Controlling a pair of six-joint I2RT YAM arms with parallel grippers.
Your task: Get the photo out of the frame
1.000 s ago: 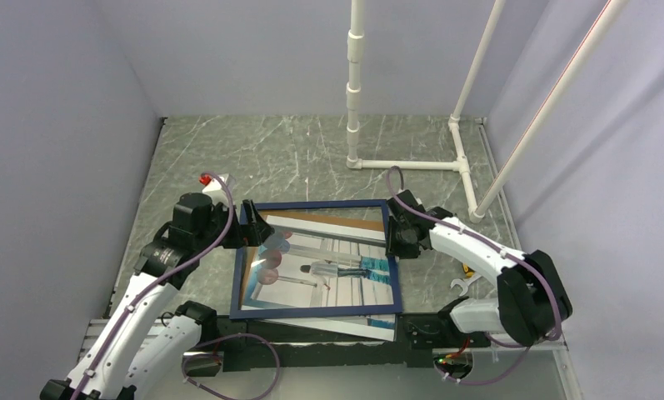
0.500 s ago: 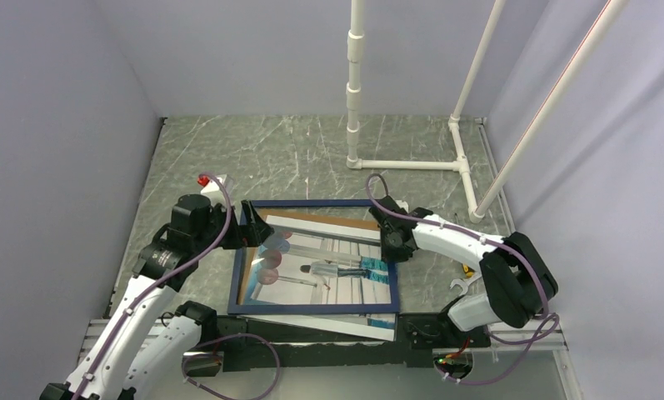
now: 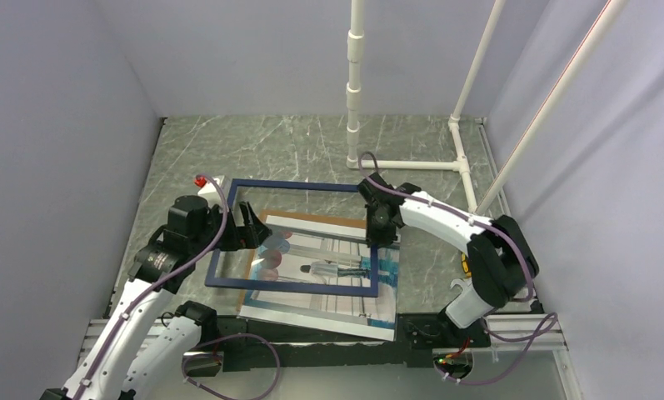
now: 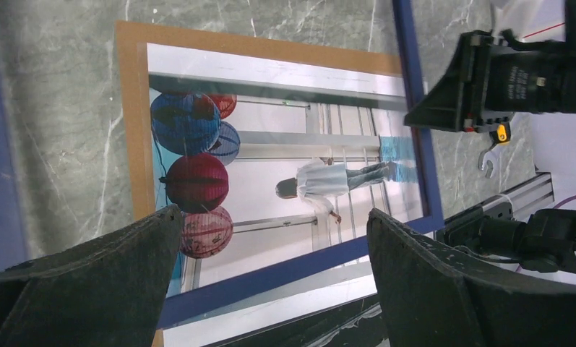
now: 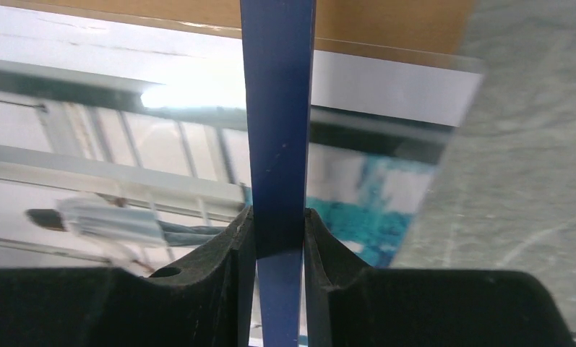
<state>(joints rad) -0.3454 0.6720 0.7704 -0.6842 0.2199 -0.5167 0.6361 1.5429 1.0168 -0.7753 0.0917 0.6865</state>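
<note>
Right gripper (image 5: pixel 274 231): closed on the frame (image 5: pixel 277 108). One finger sits on each side of the navy rail that crosses the photo's (image 5: pixel 126 144) right end.
Left gripper (image 4: pixel 274 217): jaws wide apart and holding nothing. It hovers above the photo's left end, over the balls.
Reason for hold: judged to be a one-sided pinch on a thin rail, so the frame can be carried off while the print is left behind. The open left gripper appears placed to steady or pin the photo if it drags.
Frame position: raised off the photo and offset toward its far-left corner. The far rail is beyond the photo's far edge. The near rail crosses above the print's lower half.
Photo position: flat on the table (image 3: pixel 253 154), untouched by either gripper. Its near edge and near-right corner lie outside the navy border.
Photo appearance: pale blue-grey scene with white margins, a small figure at centre, and red and blue balls at the left end. A brown backing strip shows along the far and left edges.
Surface note: glare over the print suggests a clear pane; cannot tell where it sits.
Task status: separation judged largely achieved.
</note>
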